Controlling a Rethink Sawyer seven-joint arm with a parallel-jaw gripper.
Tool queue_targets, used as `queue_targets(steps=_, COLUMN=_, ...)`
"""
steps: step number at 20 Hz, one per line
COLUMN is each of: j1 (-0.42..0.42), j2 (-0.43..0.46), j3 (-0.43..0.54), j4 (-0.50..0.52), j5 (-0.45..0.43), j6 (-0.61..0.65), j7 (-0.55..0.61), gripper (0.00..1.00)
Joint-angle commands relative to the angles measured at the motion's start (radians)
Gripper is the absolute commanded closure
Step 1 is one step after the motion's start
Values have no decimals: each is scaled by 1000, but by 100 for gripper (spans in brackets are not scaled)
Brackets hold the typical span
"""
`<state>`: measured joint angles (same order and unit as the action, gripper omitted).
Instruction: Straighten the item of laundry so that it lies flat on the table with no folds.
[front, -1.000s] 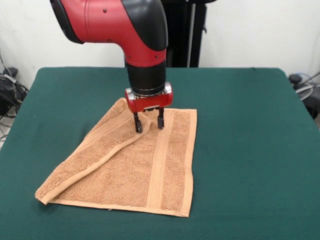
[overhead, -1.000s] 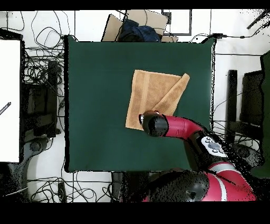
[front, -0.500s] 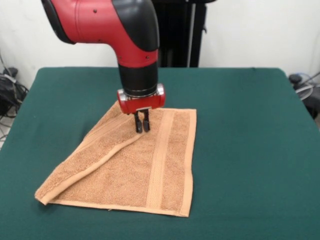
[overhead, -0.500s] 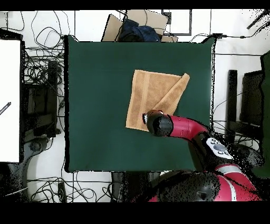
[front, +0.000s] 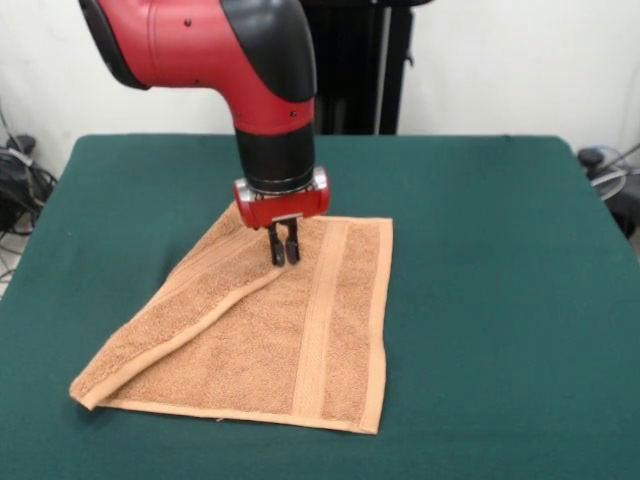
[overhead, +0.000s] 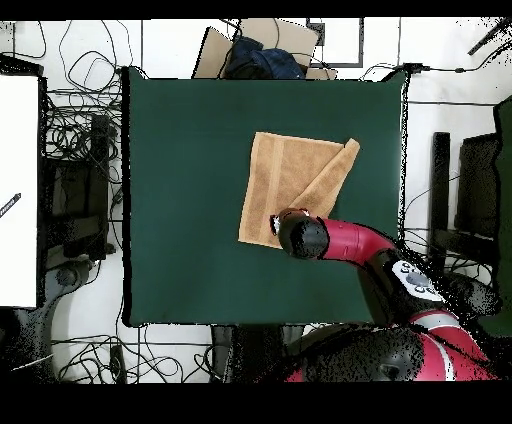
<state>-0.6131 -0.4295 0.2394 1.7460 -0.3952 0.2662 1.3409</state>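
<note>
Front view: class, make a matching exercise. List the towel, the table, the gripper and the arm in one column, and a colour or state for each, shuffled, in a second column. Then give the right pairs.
Things:
1. towel
2. table
3. gripper
4. arm

States:
A. red and black, coming down from above
B. dark green, flat
C. peach-orange, one side folded over
D. shut, tips down at the fold's far end

Pairs: 1-C, 2-B, 3-D, 4-A

Bright even light, soft shadows, sharp
</note>
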Motion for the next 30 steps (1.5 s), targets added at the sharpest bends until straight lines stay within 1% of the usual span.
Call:
queue_targets(steps=1, j1=-4, j2=182, j3=-28, j4=-73, j5=-110, j6=-68, j7=47, gripper=100)
queue_targets(steps=3, j1=3, j2=164, j3=-38, j4=-55, j5=-110, j6=-99, j7=72, gripper=100)
queue_targets(steps=7, j1=19, j2=149, j3=-57, j4=-39, j5=-97, j6=-68, j7=86, gripper=100)
queue_targets(steps=11, j1=22, j2=101, j3=-68, j4=13, j5=-86, j6=-47, j7=102, gripper=100)
queue_targets(steps=15, j1=4, j2=49, j3=-48, j4=52, j5=-69, j6=-3, j7=90, gripper=100)
queue_targets(steps=19, j1=-16, j2=40, j3=-19, j4=54, j5=-50, j6=40, j7=69, gripper=100)
queue_targets(steps=30, j1=-25, j2=-24, j3=-7, j4=109, j5=-35, j6=53, j7=80, gripper=100)
